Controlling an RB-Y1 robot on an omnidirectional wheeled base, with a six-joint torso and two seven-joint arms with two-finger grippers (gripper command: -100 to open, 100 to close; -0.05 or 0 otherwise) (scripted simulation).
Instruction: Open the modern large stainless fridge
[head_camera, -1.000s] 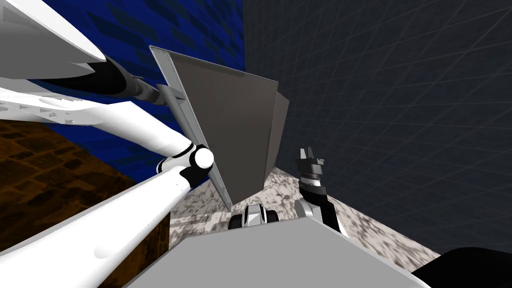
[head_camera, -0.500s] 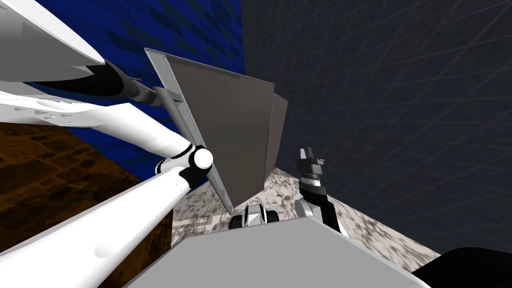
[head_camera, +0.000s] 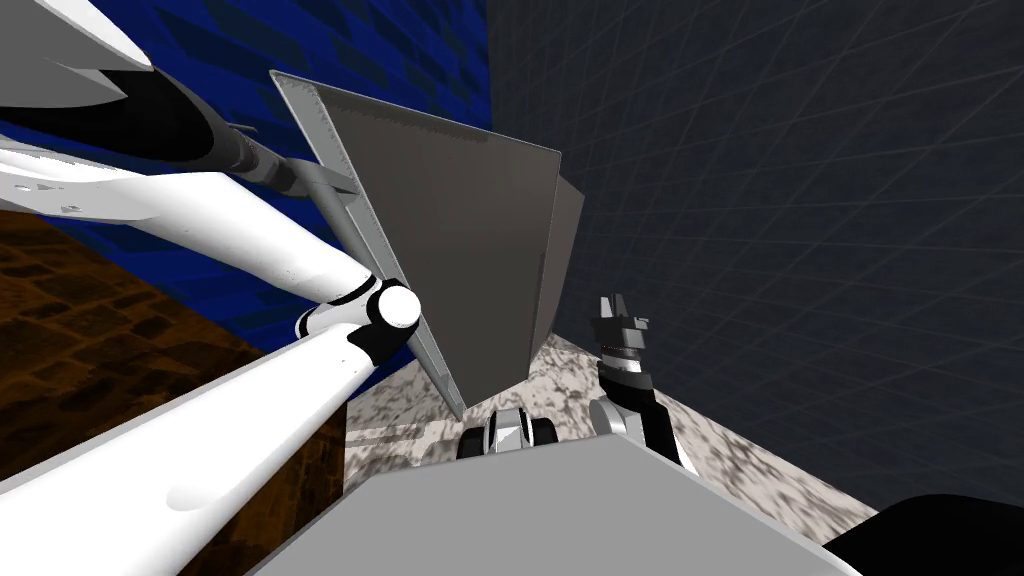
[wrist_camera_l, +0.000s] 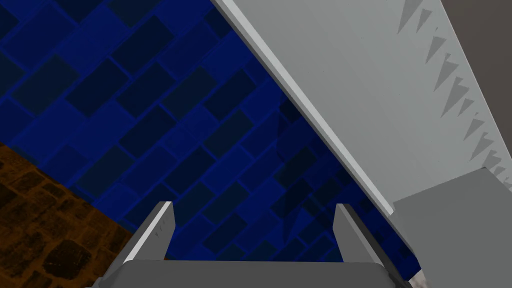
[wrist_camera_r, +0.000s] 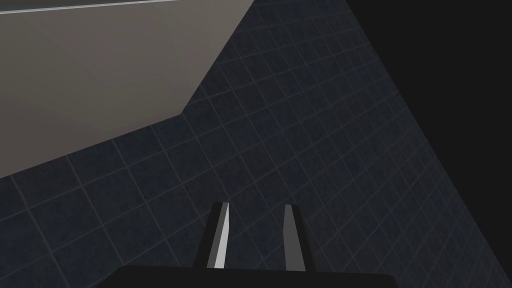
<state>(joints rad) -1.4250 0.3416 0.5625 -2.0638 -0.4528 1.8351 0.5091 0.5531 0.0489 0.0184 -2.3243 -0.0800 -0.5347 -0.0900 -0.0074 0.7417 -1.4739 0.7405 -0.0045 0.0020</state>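
Although the fridge door (head_camera: 450, 250) stands partly swung out, more opening seems left. The left gripper (wrist_camera_l: 253, 206) hovers beside its edge, jaws spread and empty. The right gripper (wrist_camera_r: 257, 205) has jaws nearly together.

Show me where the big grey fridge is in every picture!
Head view: the big grey box-shaped fridge, door ajar, stands in the middle.
Left wrist view: its light grey door edge slants beside the open left gripper.
Right wrist view: its flat grey panel lies beyond the right gripper.
Shared landmark: the dark gridded wall, in head and right wrist views.
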